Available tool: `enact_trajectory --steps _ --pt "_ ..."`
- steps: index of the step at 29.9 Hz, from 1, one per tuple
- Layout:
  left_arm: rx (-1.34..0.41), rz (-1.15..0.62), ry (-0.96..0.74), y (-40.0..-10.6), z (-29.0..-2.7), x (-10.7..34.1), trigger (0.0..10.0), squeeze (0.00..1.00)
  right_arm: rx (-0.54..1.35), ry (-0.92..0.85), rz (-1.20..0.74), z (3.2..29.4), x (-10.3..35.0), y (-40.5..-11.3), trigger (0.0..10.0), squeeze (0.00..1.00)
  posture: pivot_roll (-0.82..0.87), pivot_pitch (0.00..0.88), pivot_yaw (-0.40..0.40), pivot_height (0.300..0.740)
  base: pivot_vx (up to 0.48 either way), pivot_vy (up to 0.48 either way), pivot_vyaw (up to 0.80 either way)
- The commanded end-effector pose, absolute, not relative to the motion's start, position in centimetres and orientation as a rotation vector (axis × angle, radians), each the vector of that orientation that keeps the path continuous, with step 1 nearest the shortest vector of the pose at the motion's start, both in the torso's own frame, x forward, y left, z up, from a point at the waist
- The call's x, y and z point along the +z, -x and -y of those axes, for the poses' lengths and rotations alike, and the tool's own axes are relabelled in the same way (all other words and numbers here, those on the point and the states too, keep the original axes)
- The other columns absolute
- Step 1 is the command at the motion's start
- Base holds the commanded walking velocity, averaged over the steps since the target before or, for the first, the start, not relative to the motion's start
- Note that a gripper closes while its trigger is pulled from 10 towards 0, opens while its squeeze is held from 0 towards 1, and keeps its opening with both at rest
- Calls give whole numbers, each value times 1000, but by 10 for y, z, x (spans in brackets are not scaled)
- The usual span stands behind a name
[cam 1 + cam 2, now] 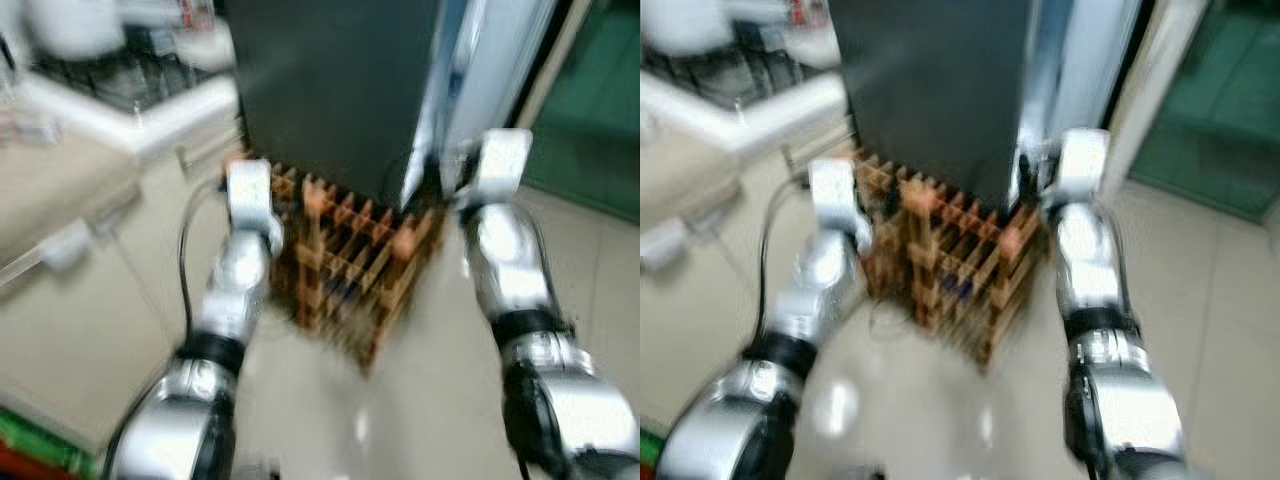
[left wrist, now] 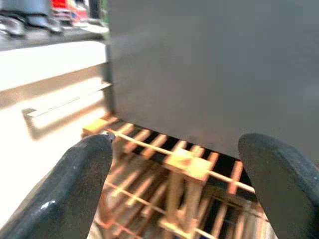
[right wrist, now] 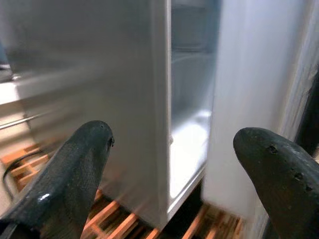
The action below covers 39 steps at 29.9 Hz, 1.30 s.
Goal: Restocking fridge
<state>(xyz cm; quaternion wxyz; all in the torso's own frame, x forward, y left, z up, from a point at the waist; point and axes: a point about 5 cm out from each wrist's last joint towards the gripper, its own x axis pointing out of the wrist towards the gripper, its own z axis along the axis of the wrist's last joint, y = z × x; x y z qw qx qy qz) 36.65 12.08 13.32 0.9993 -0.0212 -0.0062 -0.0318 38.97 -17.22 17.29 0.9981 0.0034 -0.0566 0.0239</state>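
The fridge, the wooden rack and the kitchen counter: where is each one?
fridge [image 1: 330,90], left eye view, on its dark side wall.
wooden rack [image 1: 355,265], left eye view, on the slats in its middle.
kitchen counter [image 1: 150,125], left eye view, on its white front edge.

Two shiny silver arms, black rings at joints. White blocks at wrists. Black cable [image 1: 184,262] by left arm. Fat black rounded fingers [image 2: 75,184].

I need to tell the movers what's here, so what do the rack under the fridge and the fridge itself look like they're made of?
The rack looks like unfinished light wood: orange-tan slats joined in an open lattice. The fridge seems to be painted or coated metal, dark grey and matte outside; its inner walls look like smooth white plastic, though blur leaves that uncertain.
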Motion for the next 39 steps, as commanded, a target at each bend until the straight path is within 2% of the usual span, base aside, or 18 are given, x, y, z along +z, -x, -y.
enact_trajectory --steps 1,7,15,23,30,31,32,34,36,39 --pt "-70 35 36 -368 -116 138 10000 0 6 -2 159 183 184 -391 10000 27 -79 0 11 740 0 0 0" --pt "-35 31 57 -366 -125 135 10000 0 -10 50 81 190 165 -391 10000 24 -90 0 33 740 0 0 0" --pt "-36 36 35 -363 -127 136 10000 0 -40 122 1 203 166 -396 10000 24 -48 2 47 740 320 0 0" --pt "-19 41 -3 -352 -141 136 10000 0 -158 134 -25 225 177 -399 10000 24 12 53 63 740 0 0 0" --pt "-21 26 -16 -343 -147 135 10000 0 -294 186 -68 256 178 -392 10000 20 33 83 75 740 0 0 0" --pt "-22 22 -19 -342 -148 136 10000 0 -371 199 -64 272 180 -387 10000 24 29 86 81 740 0 0 0" --pt "-22 22 -19 -342 -148 136 10000 0 -371 199 -64 272 180 -387 10000 24 29 86 81 740 0 0 0" --pt "-25 15 -17 -342 -148 135 10000 0 -452 208 -64 289 181 -381 10000 20 18 85 84 740 0 0 0" --pt "-32 14 -23 -344 -146 136 10000 0 -442 181 -68 290 178 -380 10000 20 11 81 81 740 0 0 0" --pt "-53 25 -39 -344 -142 137 10000 0 -334 156 -4 272 179 -385 10000 20 -6 70 71 740 0 0 0"
